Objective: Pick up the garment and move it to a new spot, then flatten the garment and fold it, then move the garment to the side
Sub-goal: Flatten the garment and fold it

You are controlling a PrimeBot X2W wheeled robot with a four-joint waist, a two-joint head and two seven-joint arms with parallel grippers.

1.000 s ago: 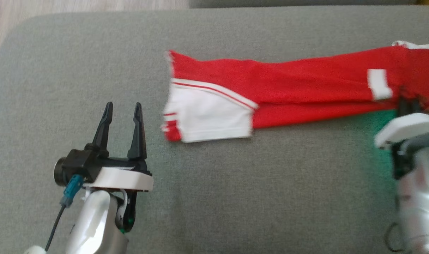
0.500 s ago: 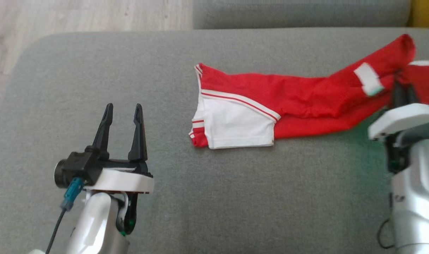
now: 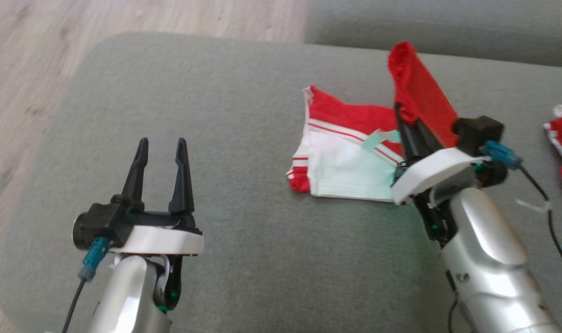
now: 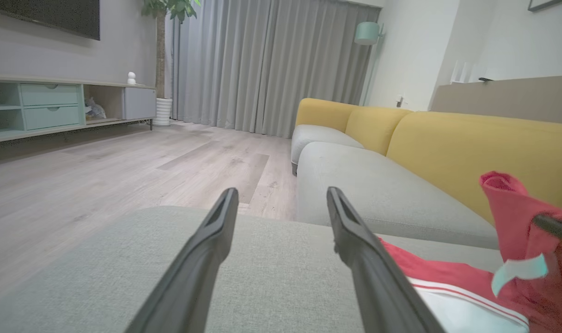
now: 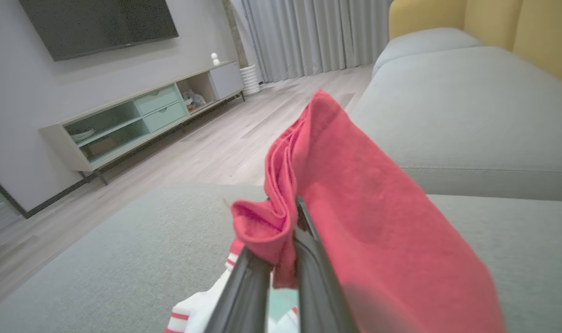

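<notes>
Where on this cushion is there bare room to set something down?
Free: the cushion between the left pincer and the garment, and the near strip in front of it. Crowded: the right, where the right pincer holds the garment up.

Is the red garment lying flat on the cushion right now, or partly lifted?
Partly lifted: the right gripper pinches one red end of the garment up off the cushion; the white end lies flat.

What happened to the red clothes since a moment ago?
The right gripper, shut on the garment, lifted its red end and carried it toward the white end. The left gripper stayed open and empty; the white end stayed flat on the cushion.
</notes>
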